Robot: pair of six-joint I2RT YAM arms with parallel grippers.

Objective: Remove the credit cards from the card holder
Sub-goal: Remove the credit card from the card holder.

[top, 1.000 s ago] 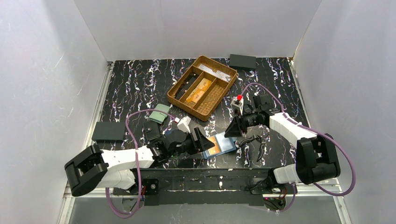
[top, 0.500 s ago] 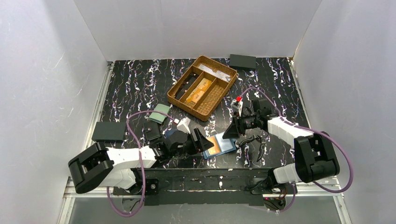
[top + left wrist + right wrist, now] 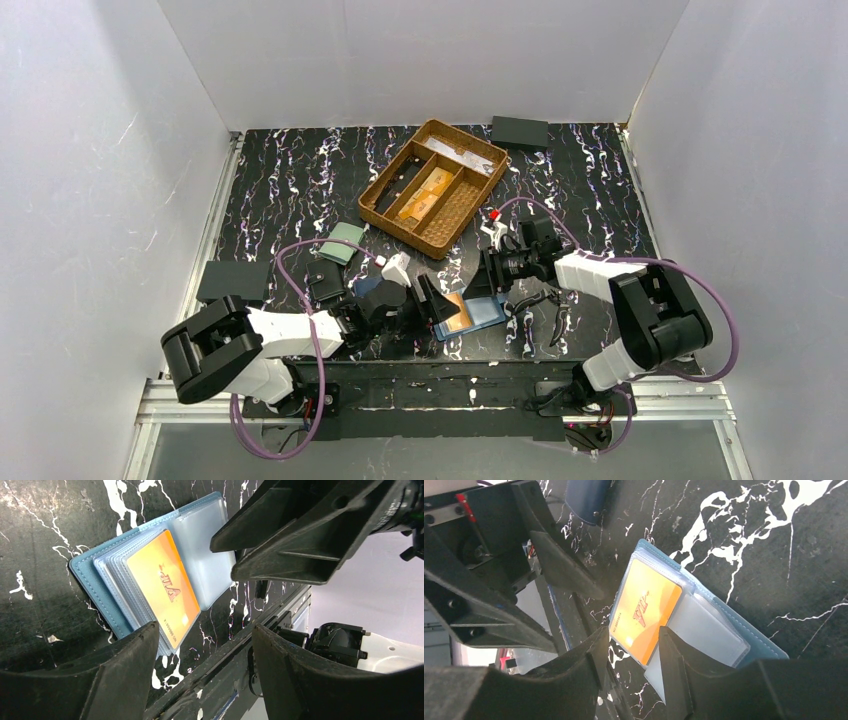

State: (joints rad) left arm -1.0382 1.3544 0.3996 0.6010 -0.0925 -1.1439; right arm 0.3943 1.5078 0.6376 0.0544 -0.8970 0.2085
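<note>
The card holder [image 3: 487,312] lies open at the bench's [image 3: 290,180] near edge, with one orange credit card [image 3: 162,587] in its clear sleeves. The left claw [image 3: 205,630] and right claw [image 3: 633,637] flank it, both spread. Beyond, the wicker tray [image 3: 372,205] holds more orange cards [image 3: 428,192].

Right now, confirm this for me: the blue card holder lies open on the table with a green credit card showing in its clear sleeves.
Not quite. The credit card showing in the open blue card holder is orange, not green; the left wrist view shows it clearly. The rest stands.
</note>
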